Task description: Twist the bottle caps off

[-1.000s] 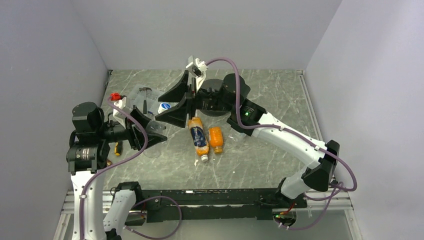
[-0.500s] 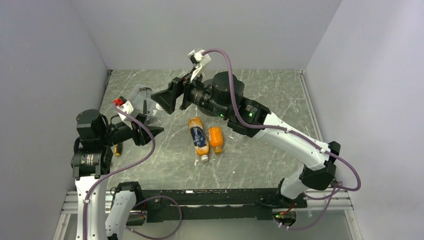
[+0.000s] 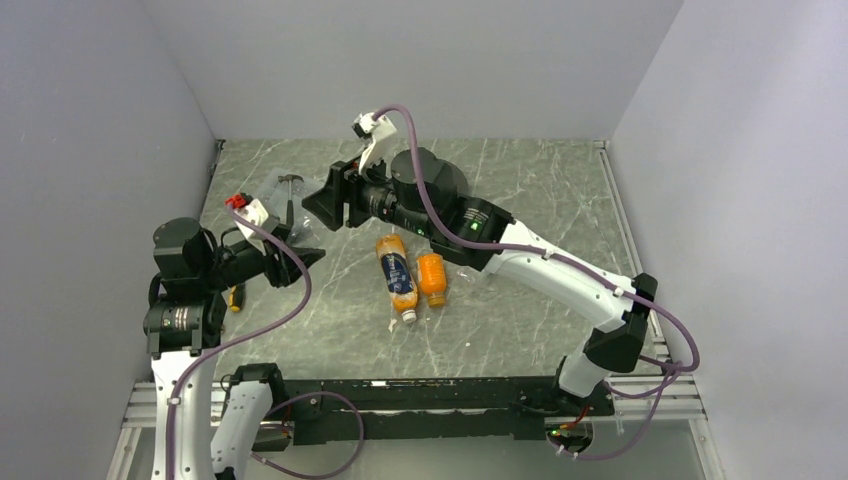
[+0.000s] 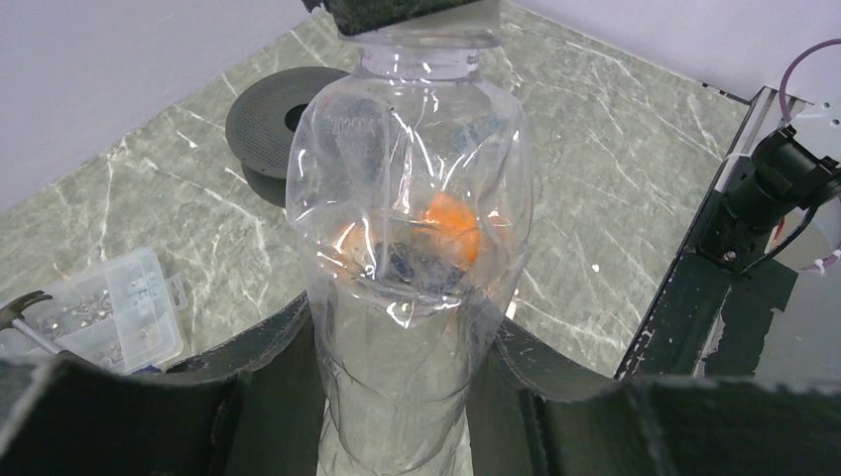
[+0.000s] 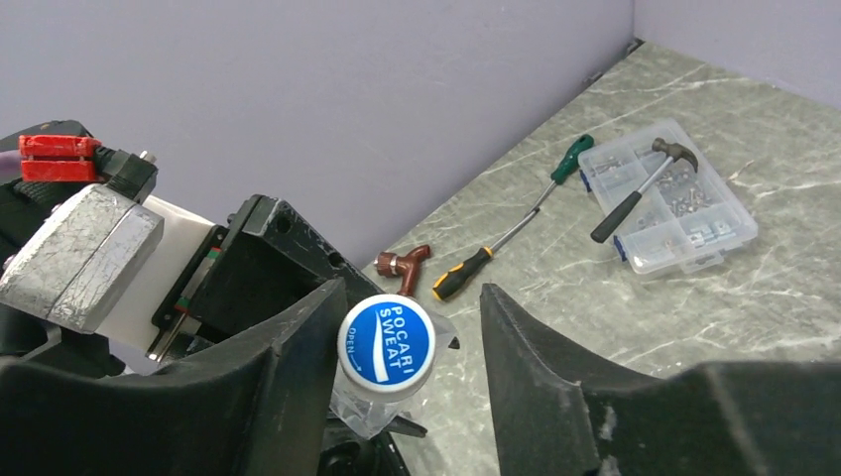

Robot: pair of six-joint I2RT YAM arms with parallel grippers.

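Note:
My left gripper point(image 4: 407, 327) is shut on the lower body of the clear bottle point(image 4: 407, 248), holding it off the table with its neck pointing at the right arm. Its white cap with a blue top point(image 5: 386, 345) sits between the fingers of my right gripper point(image 5: 412, 297). The right jaws are open: the left finger is close against the cap and a gap shows on the other side. In the top view the right gripper point(image 3: 325, 200) meets the left gripper point(image 3: 300, 255) at the left of the table. A tall orange bottle point(image 3: 397, 272) and a short orange bottle point(image 3: 431, 277) lie side by side mid-table.
A clear parts box point(image 5: 669, 213) with a hammer on it sits by the left wall. Beside it lie a screwdriver point(image 5: 516, 233) and a brown fitting point(image 5: 405, 266). A black disc with a hole point(image 4: 268, 119) lies at the back. Walls close in the left, back and right sides.
The right wrist has turned at the bottle's cap, its jaws narrowing. The left gripper has kept hold of the clear bottle, moving slightly.

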